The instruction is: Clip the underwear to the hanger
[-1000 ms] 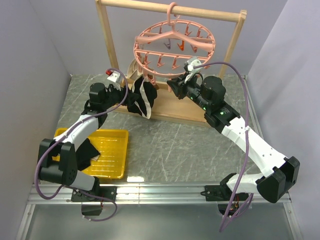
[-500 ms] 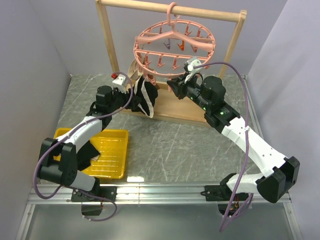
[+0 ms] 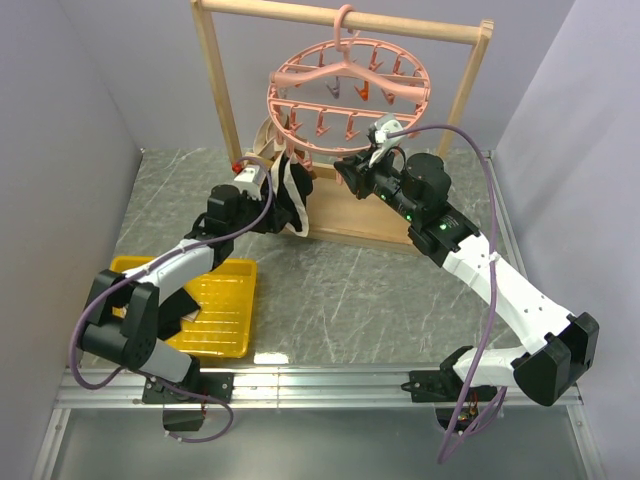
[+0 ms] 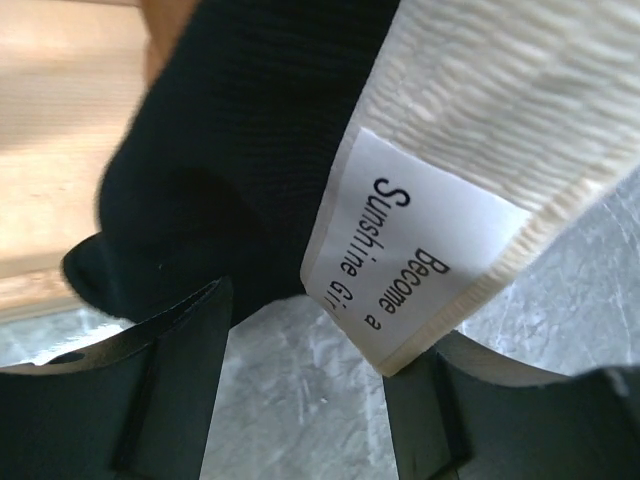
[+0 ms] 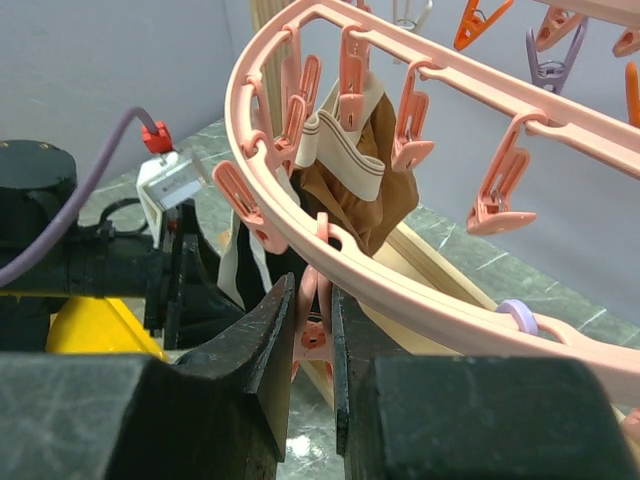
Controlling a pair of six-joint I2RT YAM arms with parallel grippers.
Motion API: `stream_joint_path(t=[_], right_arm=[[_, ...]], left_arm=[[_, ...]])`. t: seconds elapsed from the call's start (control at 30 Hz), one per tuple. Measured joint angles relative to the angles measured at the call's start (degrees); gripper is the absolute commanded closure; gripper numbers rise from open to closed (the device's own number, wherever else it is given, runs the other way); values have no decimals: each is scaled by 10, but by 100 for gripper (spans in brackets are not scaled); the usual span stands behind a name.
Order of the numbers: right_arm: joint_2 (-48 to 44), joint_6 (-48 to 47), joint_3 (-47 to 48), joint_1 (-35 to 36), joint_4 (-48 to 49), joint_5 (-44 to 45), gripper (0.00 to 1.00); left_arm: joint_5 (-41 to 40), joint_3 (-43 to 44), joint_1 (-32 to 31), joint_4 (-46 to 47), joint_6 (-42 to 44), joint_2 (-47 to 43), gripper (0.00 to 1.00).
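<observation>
1. Underwear [image 3: 289, 200] hangs bunched in front of the wooden frame [image 3: 212, 100], under the left rim of the pink hanger [image 5: 420, 305].
2. Left pincer [image 4: 305, 335] is right up against it, jaws wide apart.
3. Black cloth covers one fingertip; the white label [image 4: 410, 250] on the cream waistband [image 4: 510, 110] sits just beside the other.
4. Cloth lies across the tips only, and the grey tabletop [image 3: 350, 290] shows through the gap further in.
5. Right pincer [image 5: 312, 300] is narrow, squeezing a pink clip peg [image 5: 312, 345] that dangles under the hanger ring, near the underwear.
6. Brown garment [image 5: 350, 190] with a cream band is clipped to the ring's pegs, just above the underwear.
7. Yellow tray [image 3: 225, 320] sits near left on the tabletop, well apart from the underwear.
</observation>
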Motion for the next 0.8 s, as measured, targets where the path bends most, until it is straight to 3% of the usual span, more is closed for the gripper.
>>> stream_joint_path(t=[0.17, 0.23, 0.27, 0.3, 0.37, 0.4, 0.8], right_arm=[[0, 0, 0, 0, 1, 0, 100], [0, 0, 0, 0, 2, 0, 100], [0, 0, -1, 0, 2, 0, 100], [0, 0, -1, 0, 3, 0, 100], [0, 0, -1, 0, 3, 0, 100], [0, 0, -1, 0, 3, 0, 100], [0, 31, -22, -26, 32, -48, 100]], left_arm=[[-7, 0, -10, 0, -22, 15, 37], [-8, 0, -10, -2, -31, 19, 42], [-9, 0, -10, -4, -35, 20, 49], [-8, 0, -10, -4, -41, 20, 65], [-4, -1, -10, 1, -53, 20, 84], [0, -2, -10, 3, -59, 19, 99], [99, 51, -24, 16, -199, -12, 100]])
